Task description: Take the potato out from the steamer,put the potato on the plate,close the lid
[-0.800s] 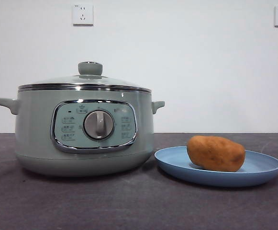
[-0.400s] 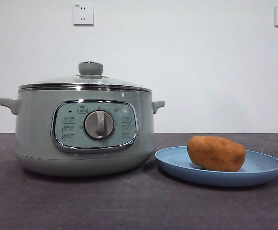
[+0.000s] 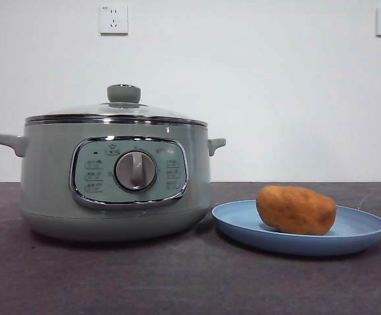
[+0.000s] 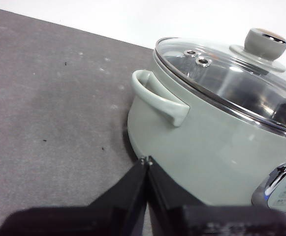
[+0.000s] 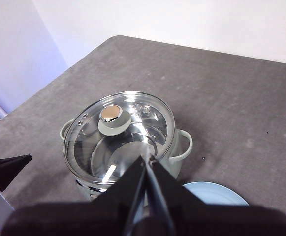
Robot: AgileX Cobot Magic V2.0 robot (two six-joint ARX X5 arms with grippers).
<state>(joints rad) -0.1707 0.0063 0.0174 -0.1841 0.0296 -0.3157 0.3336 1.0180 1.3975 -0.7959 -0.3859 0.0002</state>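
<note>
Front view shows the potato (image 3: 296,209) on the plate (image 3: 364,236), at 3 o'clock from the steamer (image 3: 115,174), the lid (image 3: 118,111) on, so both end effectors, pressed together and empty, should just keep clear.

We're getting bright, even light, with soft shadows pooling under the steamer (image 3: 115,180). Glare streaks its lid (image 4: 231,83), and our wrist-view gripper jaws read as blurred black shapes.

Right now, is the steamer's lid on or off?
On. The lid sits level on the steamer, its chrome rim meeting the pot's edge all round in the front and right wrist views.
</note>
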